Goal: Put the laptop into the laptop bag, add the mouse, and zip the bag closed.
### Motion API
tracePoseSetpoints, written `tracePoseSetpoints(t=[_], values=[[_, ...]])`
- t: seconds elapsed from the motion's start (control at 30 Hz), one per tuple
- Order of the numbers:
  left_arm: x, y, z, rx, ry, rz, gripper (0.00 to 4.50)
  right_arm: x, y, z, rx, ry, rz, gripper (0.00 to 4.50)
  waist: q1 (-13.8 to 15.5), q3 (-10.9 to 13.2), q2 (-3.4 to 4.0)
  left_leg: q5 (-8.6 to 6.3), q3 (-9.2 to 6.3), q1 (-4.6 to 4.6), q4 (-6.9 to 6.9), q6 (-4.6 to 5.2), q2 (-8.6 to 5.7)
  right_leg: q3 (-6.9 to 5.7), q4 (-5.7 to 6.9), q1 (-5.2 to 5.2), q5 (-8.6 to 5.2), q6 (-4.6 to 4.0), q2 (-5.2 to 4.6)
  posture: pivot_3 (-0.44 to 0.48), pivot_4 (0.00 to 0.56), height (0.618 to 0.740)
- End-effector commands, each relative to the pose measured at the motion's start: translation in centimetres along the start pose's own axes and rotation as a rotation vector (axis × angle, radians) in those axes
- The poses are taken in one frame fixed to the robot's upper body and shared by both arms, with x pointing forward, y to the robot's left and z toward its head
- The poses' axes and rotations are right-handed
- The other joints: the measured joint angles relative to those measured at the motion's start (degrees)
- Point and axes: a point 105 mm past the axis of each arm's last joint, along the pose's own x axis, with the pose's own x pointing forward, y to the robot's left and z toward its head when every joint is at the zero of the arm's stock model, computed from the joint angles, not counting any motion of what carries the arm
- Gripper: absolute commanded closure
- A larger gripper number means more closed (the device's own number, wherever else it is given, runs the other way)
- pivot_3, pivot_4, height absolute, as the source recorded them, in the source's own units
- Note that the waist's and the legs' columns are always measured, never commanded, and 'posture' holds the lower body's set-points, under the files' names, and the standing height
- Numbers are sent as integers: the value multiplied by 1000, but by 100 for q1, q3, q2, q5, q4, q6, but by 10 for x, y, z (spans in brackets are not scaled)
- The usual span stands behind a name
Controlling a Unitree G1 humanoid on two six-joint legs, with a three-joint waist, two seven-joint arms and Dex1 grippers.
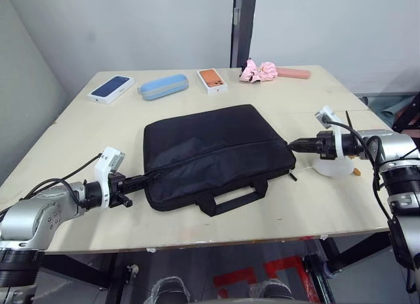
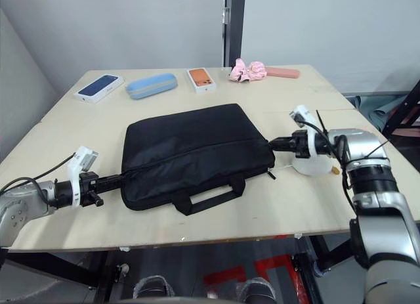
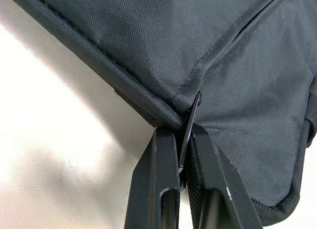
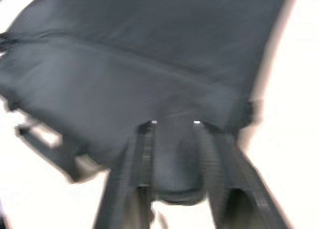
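Note:
The black laptop bag (image 1: 213,150) lies flat in the middle of the table, its handle (image 1: 233,197) toward the front edge. At the bag's front left corner my left gripper (image 1: 146,178) is shut on the zipper pull (image 3: 191,121), a thin black tab pinched between its fingers (image 3: 159,160). My right gripper (image 1: 292,146) is at the bag's right corner, its fingers (image 4: 141,140) opening to take hold of the fabric (image 4: 173,155). The laptop and the mouse are out of view.
A puffy white lump with a tan tip (image 1: 331,166) sits under my right wrist. Along the table's far edge lie a blue phone box (image 1: 111,88), a light blue case (image 1: 163,86), an orange phone box (image 1: 212,81), a pink scrunchie (image 1: 258,71) and a pink flat case (image 1: 293,73).

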Motion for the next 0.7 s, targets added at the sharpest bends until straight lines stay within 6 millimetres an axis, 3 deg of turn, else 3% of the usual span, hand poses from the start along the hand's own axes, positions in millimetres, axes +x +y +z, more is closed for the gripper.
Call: tracePoseSetpoints(t=[0.03, 0.17, 0.4, 0.5, 0.7], values=[[-1, 0, 12, 56, -25, 2, 4500, 1, -11, 3, -32, 1, -45, 1612, 10, -1, -1, 1, 0, -1, 0, 0, 0, 0, 0, 0, 0, 0, 0, 0, 150, 740], [1, -2, 14, 62, -28, -8, 4500, 12, -12, -4, 80, 9, -18, 258, 21, -1, -1, 1, 0, -5, 0, 0, -1, -1, -3, 0, 0, -1, 0, 0, 150, 740], [-2, -7, 10, 65, -20, -12, 4500, 19, -17, -15, 101, 52, -37, 258, 34, -1, -1, 1, 0, -6, 1, 0, -1, -2, -1, -1, 0, -2, 0, 0, 150, 740], [-3, -8, 9, 65, -17, -12, 4500, 19, -14, -13, 129, 35, -6, 1009, 32, -1, -1, 2, -1, -8, -3, -1, -1, -3, -2, -2, 0, -2, 0, 0, 150, 740], [0, -13, 9, 69, -14, -29, 4500, 20, -9, -16, 137, 38, 20, 3122, 35, -1, -1, 1, 0, -6, -2, -1, 0, -3, -1, -2, 0, -2, 0, 0, 150, 740]])
